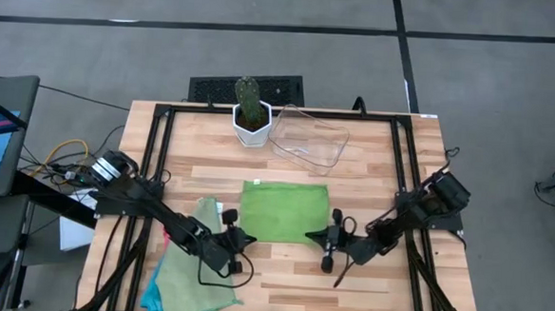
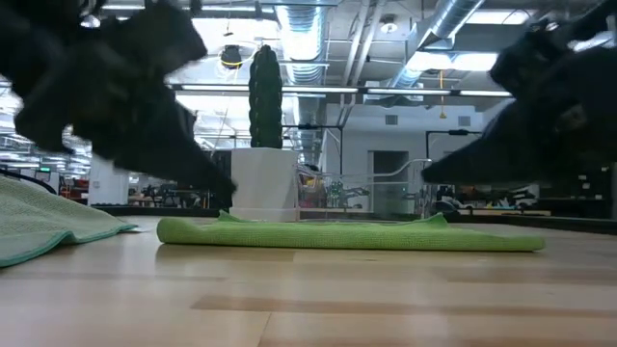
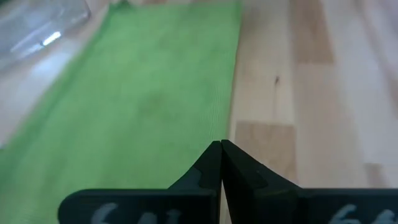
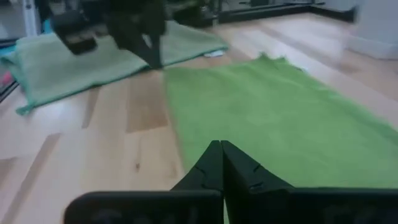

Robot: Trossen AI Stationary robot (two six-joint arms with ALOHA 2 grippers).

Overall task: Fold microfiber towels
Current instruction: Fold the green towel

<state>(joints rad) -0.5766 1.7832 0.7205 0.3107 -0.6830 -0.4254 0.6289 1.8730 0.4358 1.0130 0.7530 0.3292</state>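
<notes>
A light green towel (image 1: 284, 211) lies flat on the table's middle, folded into a rectangle; it also shows in the low view (image 2: 347, 234). My left gripper (image 1: 246, 238) is shut at the towel's near left corner (image 2: 225, 216), just above it. My right gripper (image 1: 317, 237) is shut at the towel's near right corner (image 2: 440, 220), a little above it and clear of it. Both wrist views show shut fingertips over the towel's near edge, the left (image 3: 221, 147) and the right (image 4: 221, 145). A pile of other towels (image 1: 193, 270), light green on top with a turquoise edge (image 1: 156, 303), lies at the near left. My left gripper's shut fingertips stand right over the folded towel's near left corner (image 2: 225, 216). I cannot tell whether they touch it. The towel lies flat on the table.
A cactus in a white pot (image 1: 251, 114) stands at the table's far edge. A clear plastic tray (image 1: 309, 138) lies to its right. Bare wood shows near the folded towel (image 1: 290, 270) and to its right (image 1: 371, 194).
</notes>
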